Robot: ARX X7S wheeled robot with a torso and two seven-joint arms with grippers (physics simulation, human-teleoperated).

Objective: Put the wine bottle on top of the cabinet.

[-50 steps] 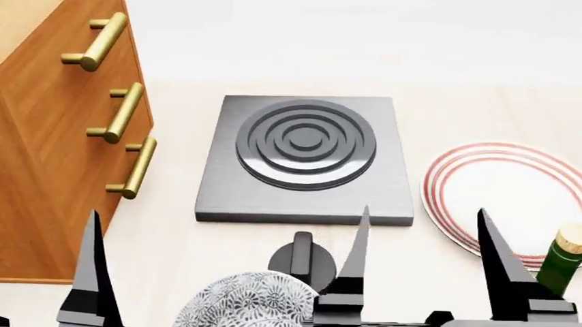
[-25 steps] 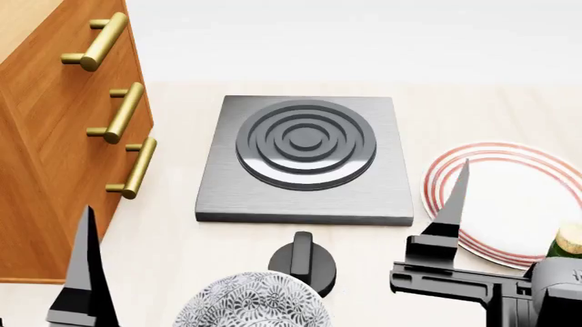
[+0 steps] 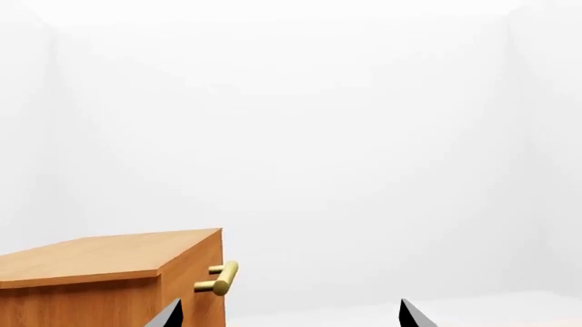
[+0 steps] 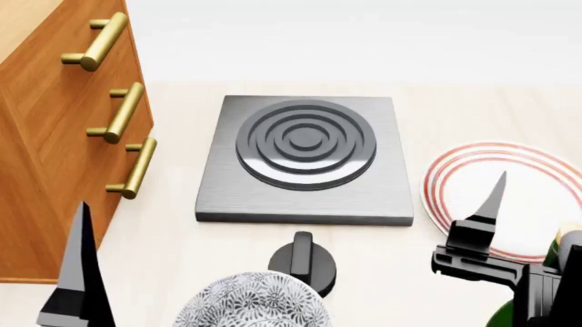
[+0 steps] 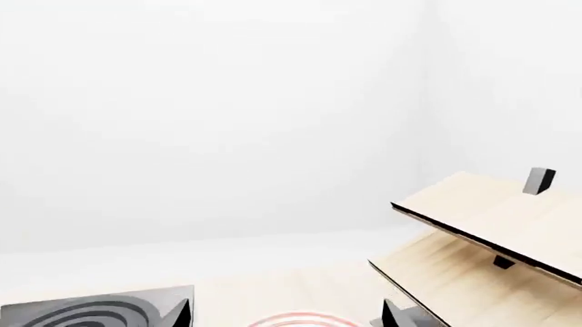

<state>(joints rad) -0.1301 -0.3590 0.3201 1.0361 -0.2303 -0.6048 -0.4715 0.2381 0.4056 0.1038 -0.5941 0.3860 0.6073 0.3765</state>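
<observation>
The wine bottle [image 4: 557, 253] shows only as a sliver of dark green glass at the head view's lower right corner, with a pale tip just above it. It stands just behind the right gripper's [image 4: 536, 238] one visible pointed finger [image 4: 491, 201], mostly hidden by the black gripper body.

The cabinet [image 4: 50, 157] is an orange-brown wooden drawer unit with three brass bar handles on its front. It stands upright, just beyond the left gripper's [image 3: 286, 315] two fingertips [image 3: 168, 315], on their outer side, its flat top bare.
</observation>
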